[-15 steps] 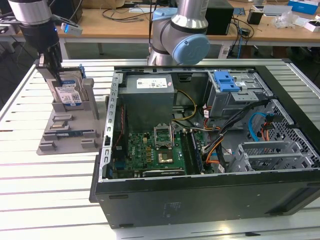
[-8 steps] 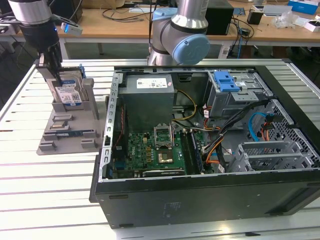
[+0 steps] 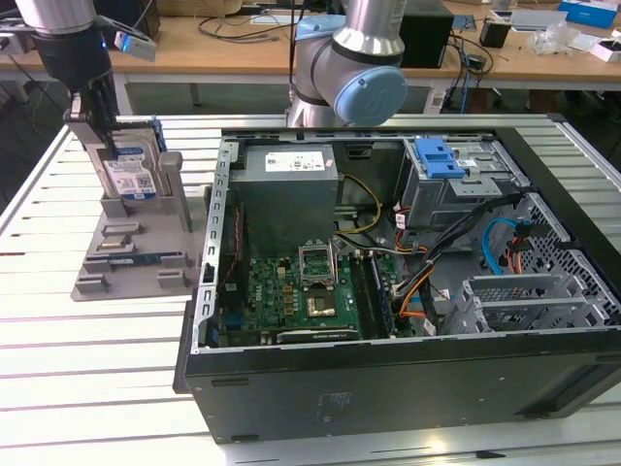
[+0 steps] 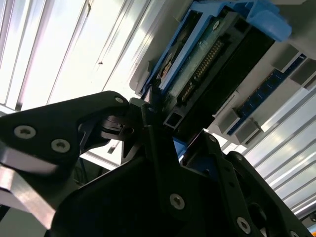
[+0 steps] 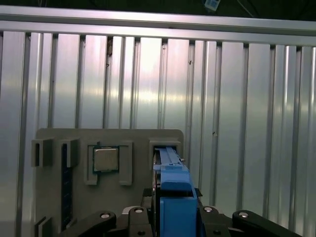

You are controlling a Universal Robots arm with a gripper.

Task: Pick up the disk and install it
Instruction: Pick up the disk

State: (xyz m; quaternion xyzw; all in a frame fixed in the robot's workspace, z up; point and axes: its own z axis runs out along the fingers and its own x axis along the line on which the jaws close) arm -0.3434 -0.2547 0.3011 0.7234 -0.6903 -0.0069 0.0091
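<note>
Pincer: one, clenched on top edge of one disk, black fingers pressed either side of its blue frame in both wrist views. Disk upright, printed label toward exterior camera, lower edge seated in a slot of one grey holder block, at exterior view's left. Same block: one square processor chip lying flat in a recess just beside the disk slot. Block on slatted metal table, just beside one open computer case. Disk outside case, well apart from drive cage. Inside case: one grey power-supply box with white sticker, one green motherboard next to it, one drive cage toward exterior view's right topped by one blue latch, one bundle of coloured cables between board and cage. One arm behind case, grey with pale blue cap. Wooden benches with clutter farther back
</note>
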